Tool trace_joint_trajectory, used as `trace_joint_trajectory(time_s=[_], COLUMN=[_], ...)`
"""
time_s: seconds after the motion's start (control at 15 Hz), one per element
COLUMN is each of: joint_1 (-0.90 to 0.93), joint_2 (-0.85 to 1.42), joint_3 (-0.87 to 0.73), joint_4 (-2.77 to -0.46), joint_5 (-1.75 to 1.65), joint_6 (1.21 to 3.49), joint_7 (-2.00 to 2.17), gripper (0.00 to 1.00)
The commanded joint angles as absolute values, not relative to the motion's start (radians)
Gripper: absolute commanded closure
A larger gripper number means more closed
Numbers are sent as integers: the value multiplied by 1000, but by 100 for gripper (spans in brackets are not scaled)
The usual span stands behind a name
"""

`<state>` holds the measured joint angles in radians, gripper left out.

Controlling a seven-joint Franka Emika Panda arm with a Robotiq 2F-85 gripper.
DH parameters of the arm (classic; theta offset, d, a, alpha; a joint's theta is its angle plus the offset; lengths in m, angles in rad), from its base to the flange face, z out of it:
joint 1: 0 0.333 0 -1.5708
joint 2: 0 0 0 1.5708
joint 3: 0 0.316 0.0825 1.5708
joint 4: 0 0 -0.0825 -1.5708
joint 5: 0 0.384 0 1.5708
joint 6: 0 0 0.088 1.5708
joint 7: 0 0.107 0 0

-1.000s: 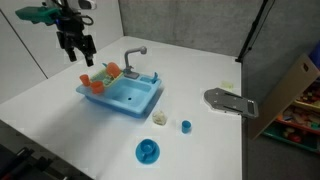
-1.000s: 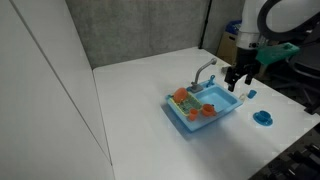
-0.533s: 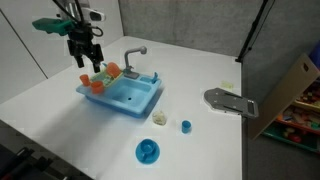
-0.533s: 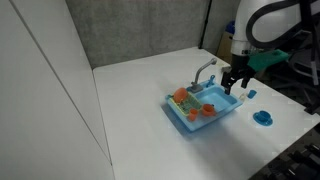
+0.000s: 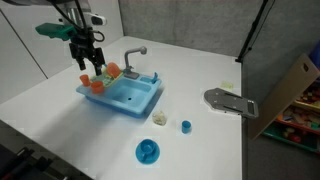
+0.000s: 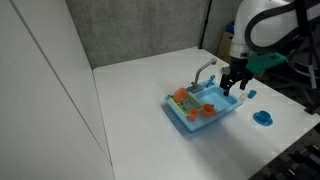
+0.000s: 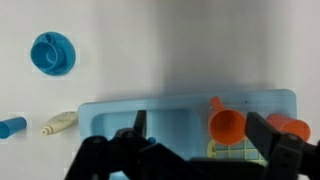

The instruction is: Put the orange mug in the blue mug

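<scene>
Wrist view: gripper [image 7: 198, 140] was seen above the toy sink [image 7: 120, 112], jaws spread wide. Orange mug [image 7: 227, 125] was located in the sink by the green rack [image 7: 232, 151], off-centre between the jaws, with an orange-red piece [image 7: 291, 128] just beside it. The wrong piece could be pinched, or the mug tipped by one finger. Blue mug [image 7: 52, 52] was seen well apart, outside the sink.

Bright, even light falls from above in both exterior views, leaving only soft, faint shadows on the white table [image 5: 190, 85]. The wrist view is clear; the dark pincer [image 7: 197, 135] there looks sharp and well-defined.
</scene>
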<state>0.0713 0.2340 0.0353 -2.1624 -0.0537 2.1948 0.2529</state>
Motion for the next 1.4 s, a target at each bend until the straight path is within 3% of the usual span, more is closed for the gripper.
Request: trace_joint_trajectory(time_s=[0.0, 1.33], joint_1=[74, 140], joint_2=[267, 450], joint_3=[24, -10], joint_4=[-2183, -2146], joint_5=[-65, -90], joint_6=[2280, 2540], joint_7=[247, 256], gripper=[0, 0])
